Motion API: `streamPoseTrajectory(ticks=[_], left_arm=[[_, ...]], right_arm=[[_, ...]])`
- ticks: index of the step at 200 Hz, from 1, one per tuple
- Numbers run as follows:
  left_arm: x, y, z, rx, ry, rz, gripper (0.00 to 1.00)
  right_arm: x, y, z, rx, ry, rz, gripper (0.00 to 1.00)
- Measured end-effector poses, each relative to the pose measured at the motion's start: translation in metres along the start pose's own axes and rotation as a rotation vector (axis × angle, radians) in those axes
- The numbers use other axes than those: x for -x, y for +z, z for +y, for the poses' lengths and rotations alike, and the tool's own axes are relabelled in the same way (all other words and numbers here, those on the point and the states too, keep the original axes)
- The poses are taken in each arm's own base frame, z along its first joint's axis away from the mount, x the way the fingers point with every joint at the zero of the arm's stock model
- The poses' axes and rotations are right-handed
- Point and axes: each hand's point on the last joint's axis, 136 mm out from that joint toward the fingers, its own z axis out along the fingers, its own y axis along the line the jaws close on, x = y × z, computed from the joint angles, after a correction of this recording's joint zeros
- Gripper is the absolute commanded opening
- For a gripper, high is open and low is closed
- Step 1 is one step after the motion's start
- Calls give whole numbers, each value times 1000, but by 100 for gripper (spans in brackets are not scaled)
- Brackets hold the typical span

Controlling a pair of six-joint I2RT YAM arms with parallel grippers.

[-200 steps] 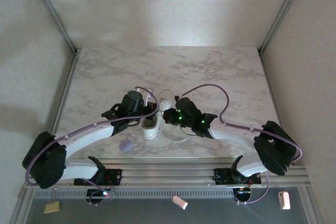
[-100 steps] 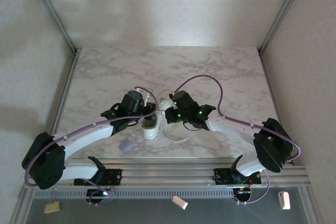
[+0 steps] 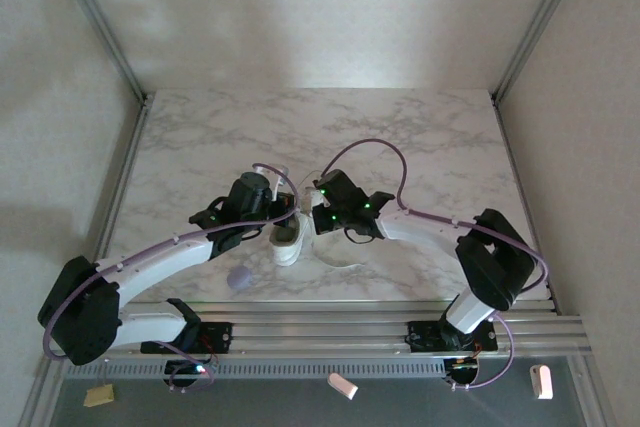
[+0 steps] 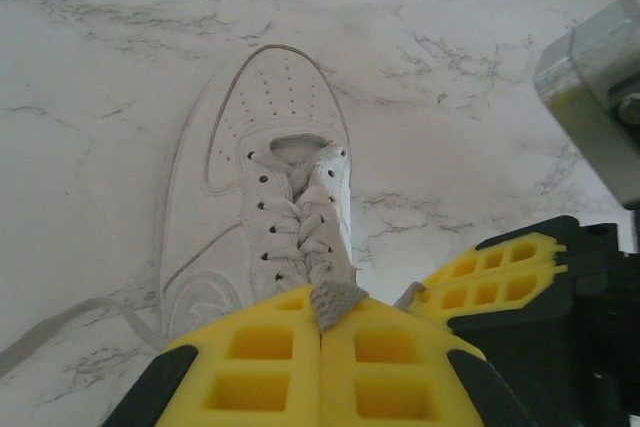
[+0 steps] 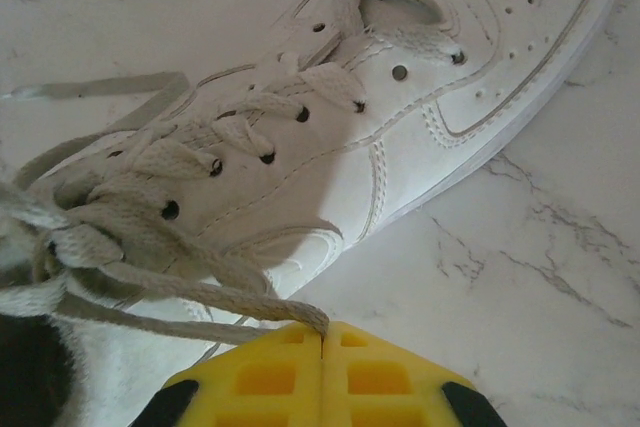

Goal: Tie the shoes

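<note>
Hidden from above: in the top view I see my two hands meeting over the sneaker (image 3: 289, 240); they cover its far part, and only the pale near part shows between them.
Hidden at the left wrist: my own yellow fingers block the heel end and the shoe's opening.
Cut off at the right wrist: the toe runs out past the upper right edge, and the heel end blurs into shadow at the lower left.
Hard to make out: I cannot tell whether the strands near the heel are crossed or knotted.
Left hand (image 4: 320, 312): closed, its yellow pads pressed together on a flat piece of the laces (image 5: 330, 82) at the top of the lacing.
Right hand (image 5: 322, 335): closed, pinching a loop of lace whose two strands stretch back toward the top of the lacing.
Sneaker: white, low, upright on its sole near the middle of the tabletop (image 3: 420, 137), toward the near side.
Loose lace: one end trails across the marble beside the shoe.
Lavender blob (image 3: 238, 279): small and round, near the shoe, under the left arm.
Surface: white marble pattern with grey veins.
Room: pale plain walls, with metal frame posts rising at the far corners.
</note>
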Motion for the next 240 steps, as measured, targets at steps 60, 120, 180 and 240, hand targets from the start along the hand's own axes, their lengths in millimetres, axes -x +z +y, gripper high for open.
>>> streamPoseTrajectory(ticks=[60, 120, 180, 240], left_arm=[[-13, 12, 1, -12, -13, 36, 0], [-22, 16, 4, -27, -33, 29, 0], [-21, 17, 4, -33, -44, 22, 0], [-22, 17, 3, -35, -44, 23, 0]], right_arm=[[3, 17, -4, 9, 10, -6, 0], [15, 18, 1, 66, 27, -46, 8], [9, 17, -3, 59, 33, -40, 24], [18, -6, 2, 84, 32, -89, 37]])
